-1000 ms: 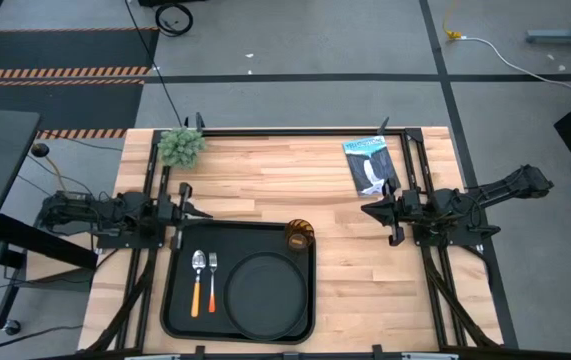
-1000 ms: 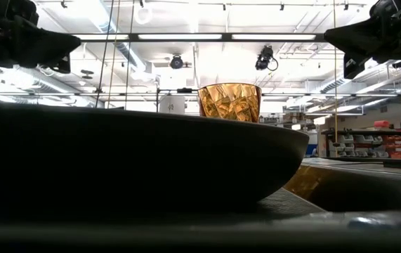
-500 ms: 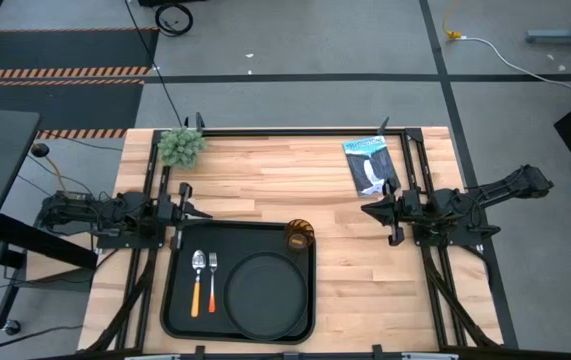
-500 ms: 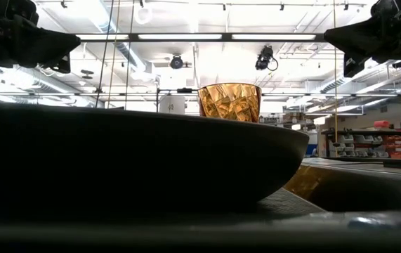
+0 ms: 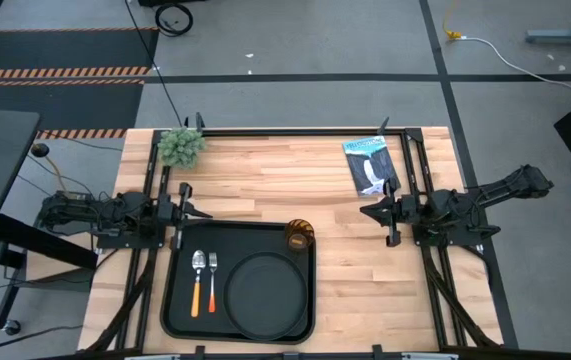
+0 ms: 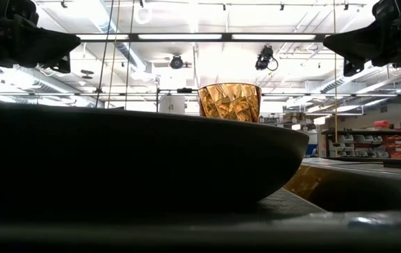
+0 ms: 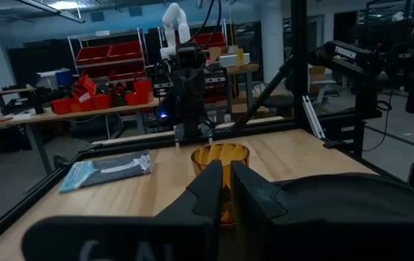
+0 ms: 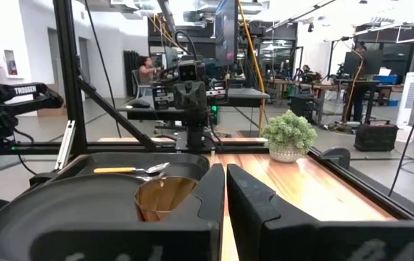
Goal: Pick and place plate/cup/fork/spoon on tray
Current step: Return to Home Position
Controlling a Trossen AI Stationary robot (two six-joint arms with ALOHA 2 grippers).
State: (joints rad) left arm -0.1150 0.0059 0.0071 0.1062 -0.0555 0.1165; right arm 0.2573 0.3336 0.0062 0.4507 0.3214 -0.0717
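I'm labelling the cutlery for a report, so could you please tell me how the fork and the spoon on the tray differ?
The fork ends in silver tines, while the spoon ends in a rounded silver bowl. The spoon lies nearer the tray's left rim, and the fork lies between the spoon and the plate. Both have orange handles and lie side by side, parallel, heads pointing the same way.

The wooden table [image 5: 265,180] carries the tray [image 5: 177,300], a small plant [image 5: 180,146] and a packet [image 5: 369,164].
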